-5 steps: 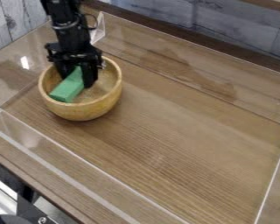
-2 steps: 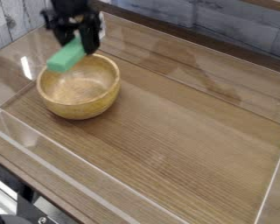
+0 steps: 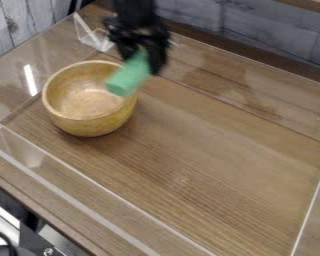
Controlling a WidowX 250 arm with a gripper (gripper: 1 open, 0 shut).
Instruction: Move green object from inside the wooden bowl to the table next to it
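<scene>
The pincer (image 3: 131, 58) is clamped on the green block (image 3: 128, 76), which is held up over the right-hand rim of the wooden bowl (image 3: 91, 98). The block is being carried out to the side, it seems, and next it should be moved past the rim, lowered and let go on the wooden table (image 3: 210, 150). The dark arm (image 3: 152, 38) is blurred, and is reached in from the back

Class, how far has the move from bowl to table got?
Done: the green block looks lifted from the wooden bowl. In hand: it hangs from the blurred fingers near the bowl's rim. Left: setting it on the table and letting go.
</scene>
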